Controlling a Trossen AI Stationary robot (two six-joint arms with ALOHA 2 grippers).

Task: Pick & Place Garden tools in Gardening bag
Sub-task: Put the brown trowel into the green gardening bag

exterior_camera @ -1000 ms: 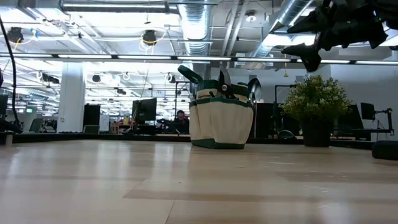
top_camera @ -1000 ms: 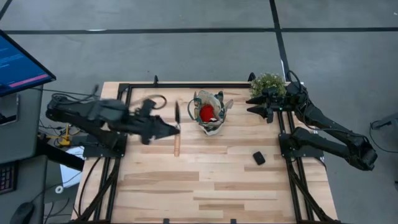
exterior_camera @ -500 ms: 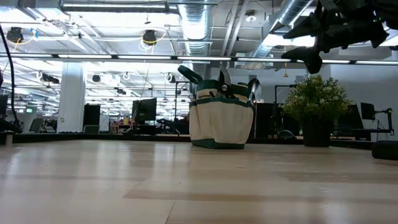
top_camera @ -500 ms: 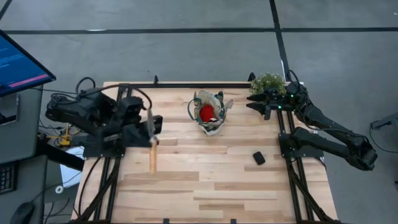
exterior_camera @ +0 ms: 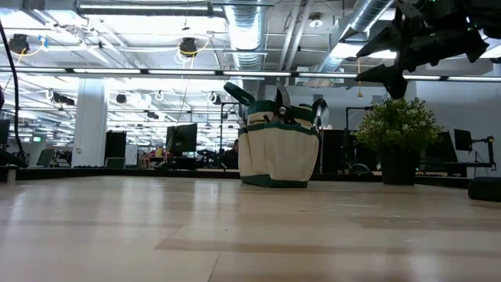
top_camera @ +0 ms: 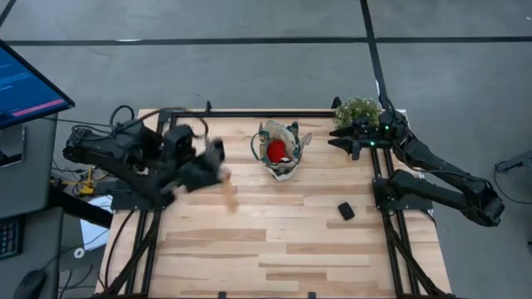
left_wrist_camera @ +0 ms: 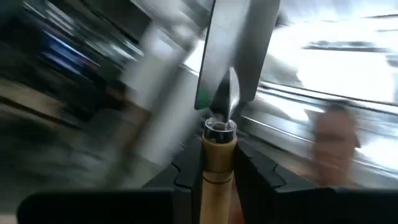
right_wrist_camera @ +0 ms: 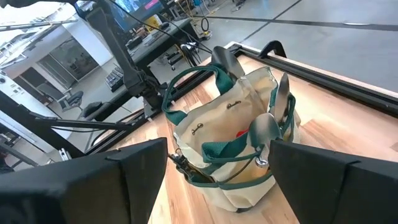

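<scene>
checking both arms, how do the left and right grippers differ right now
The left gripper is shut on a wooden-handled metal garden tool, left of the beige canvas gardening bag. The right gripper is open and holds nothing, beside the green potted plant, right of the bag. Both are raised off the wooden table.

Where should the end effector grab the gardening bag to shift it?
The gardening bag's green loop handle, from straight above: it arches clear of the rim, while the canvas walls are soft and tools fill the mouth. The right end effector, open, is nearest.
</scene>
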